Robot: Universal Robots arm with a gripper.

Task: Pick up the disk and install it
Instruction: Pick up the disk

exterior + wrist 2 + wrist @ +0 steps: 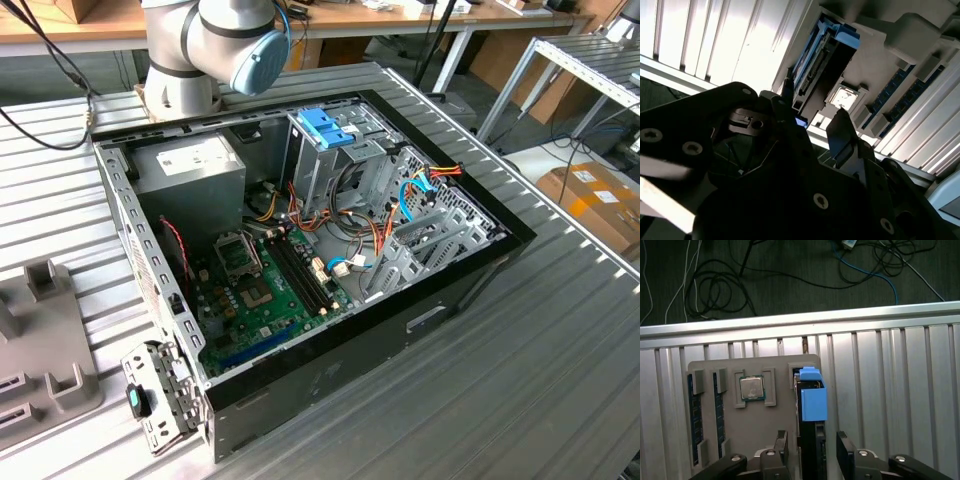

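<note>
The disk [813, 401] is standing on its edge in a slot of the grey tray [771, 364], which is lying on the ribbed surface [890, 390]. Standing it up this way is probably leaving both broad sides free for a grasp from above, while the slot is keeping it from tipping.

In the first wrist view the gripper [812, 435] is hovering over the disk with its fingers [782, 442] spread apart, one on each side of the dark body and its blue rails. A gap is showing between each finger and the disk, so nothing is being held yet. The second wrist view is telling the same: the fingers [842, 131] are flanking the disk [822, 60] without pinching it. Straddling it like this seems to be lining the fingers up with the flat sides rather than with the connector edge.

A processor chip [752, 388] is sitting in its own recess just beside the disk's slot. Memory sticks [718, 407] are resting in further grooves of the tray, apart from the fingers.

In the exterior view the open case [330, 365] is lying on its side, with its metal cage [335, 170] and the blue bracket [325, 125] on top facing upward, likely so that parts can be reached from above. By my judgement the pick-up is only getting under way, and the disk is not yet installed.
</note>
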